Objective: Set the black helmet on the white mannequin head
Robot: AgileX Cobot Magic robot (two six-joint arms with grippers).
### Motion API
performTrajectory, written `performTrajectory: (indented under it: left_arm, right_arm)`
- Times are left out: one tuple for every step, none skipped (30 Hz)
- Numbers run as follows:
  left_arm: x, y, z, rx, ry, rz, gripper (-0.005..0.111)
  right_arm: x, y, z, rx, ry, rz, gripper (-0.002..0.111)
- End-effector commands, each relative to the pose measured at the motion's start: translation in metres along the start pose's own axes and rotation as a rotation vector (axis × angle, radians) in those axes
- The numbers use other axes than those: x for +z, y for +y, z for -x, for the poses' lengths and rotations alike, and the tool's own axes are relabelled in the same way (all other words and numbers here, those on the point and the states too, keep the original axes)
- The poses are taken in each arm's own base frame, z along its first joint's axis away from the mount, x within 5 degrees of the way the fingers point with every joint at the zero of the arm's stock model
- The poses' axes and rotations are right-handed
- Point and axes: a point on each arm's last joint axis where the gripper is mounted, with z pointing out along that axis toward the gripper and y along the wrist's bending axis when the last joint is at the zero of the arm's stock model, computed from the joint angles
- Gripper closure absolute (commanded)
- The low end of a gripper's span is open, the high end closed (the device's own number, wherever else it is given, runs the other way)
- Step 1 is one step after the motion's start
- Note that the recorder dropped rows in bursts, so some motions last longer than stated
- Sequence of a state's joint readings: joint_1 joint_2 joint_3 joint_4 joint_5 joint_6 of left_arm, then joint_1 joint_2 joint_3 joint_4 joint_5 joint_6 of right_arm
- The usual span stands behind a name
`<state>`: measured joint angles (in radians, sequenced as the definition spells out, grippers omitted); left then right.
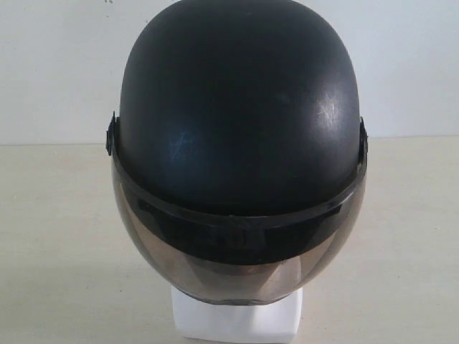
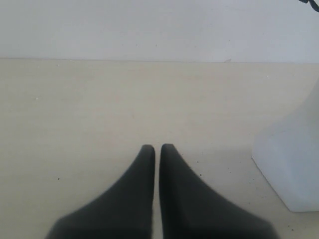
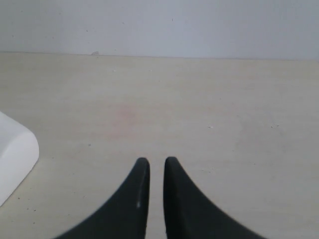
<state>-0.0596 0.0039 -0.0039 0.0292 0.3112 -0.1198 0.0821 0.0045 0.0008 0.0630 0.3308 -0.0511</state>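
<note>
The black helmet (image 1: 240, 122) fills the middle of the exterior view, sitting over the white mannequin head, with its smoky visor (image 1: 240, 261) down in front. Only the head's square white base (image 1: 240, 322) shows below the visor; the face is hidden. Neither arm appears in the exterior view. My left gripper (image 2: 157, 147) is shut with nothing between its fingers, low over the table, with the white base (image 2: 291, 159) off to one side. In the right wrist view my right gripper (image 3: 157, 160) is shut and empty too, and a corner of the white base (image 3: 15, 159) shows at the frame's edge.
A pale beige table (image 1: 57, 236) runs under everything, ending at a plain white wall (image 1: 50, 64) behind. Bare tabletop (image 2: 99, 99) lies ahead of the left gripper, and bare tabletop (image 3: 214, 109) ahead of the right gripper as well.
</note>
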Motion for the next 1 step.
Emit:
performTrajectory:
  left_arm:
    - [0.0001,0.0001,-0.0011,0.000,0.000,0.001,0.102]
  right_arm:
    - [-0.0004,-0.0003,0.0010,-0.005,-0.012,-0.004,0.096]
